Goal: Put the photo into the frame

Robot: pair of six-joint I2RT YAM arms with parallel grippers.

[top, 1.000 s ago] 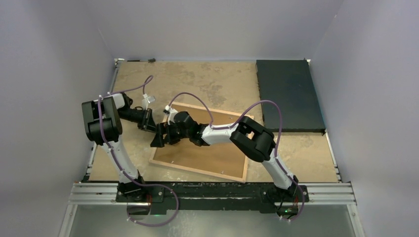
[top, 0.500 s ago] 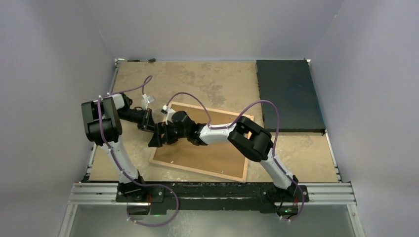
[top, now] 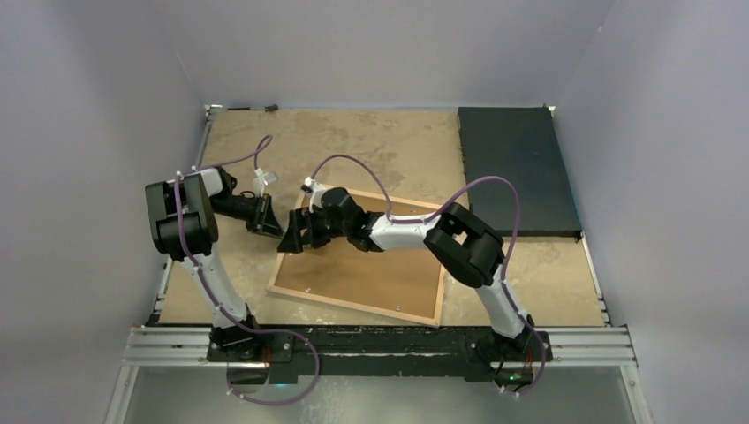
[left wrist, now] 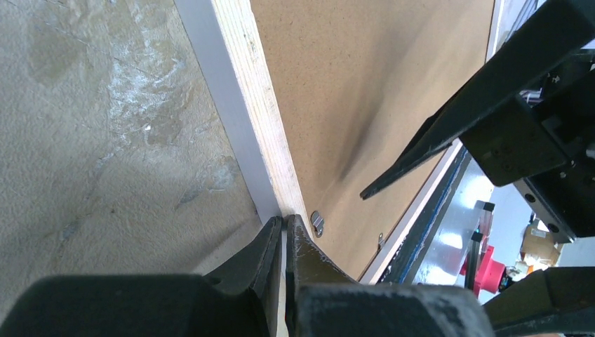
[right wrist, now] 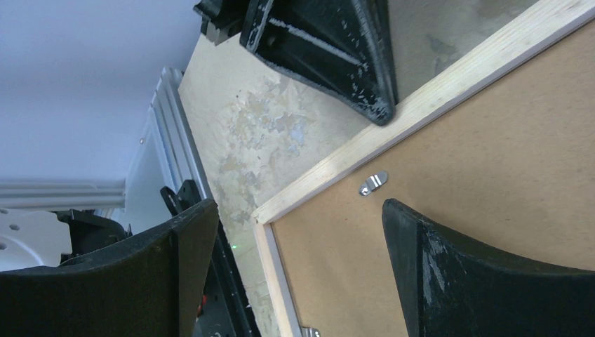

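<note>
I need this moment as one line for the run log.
left gripper: shut, tips on rim of frame | right gripper: open, above same rim | frame: flat, back up | photo: not visible

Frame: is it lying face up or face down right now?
Face down. The frame lies flat with its light wood back rim up, the brown backing board and a metal turn clip showing.

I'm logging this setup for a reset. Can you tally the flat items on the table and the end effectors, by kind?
Frame, back side up: 1
Backing board in it: 1
Black mat: 1
End effectors: 2, the left end effector and the right end effector
Total: 5
</note>
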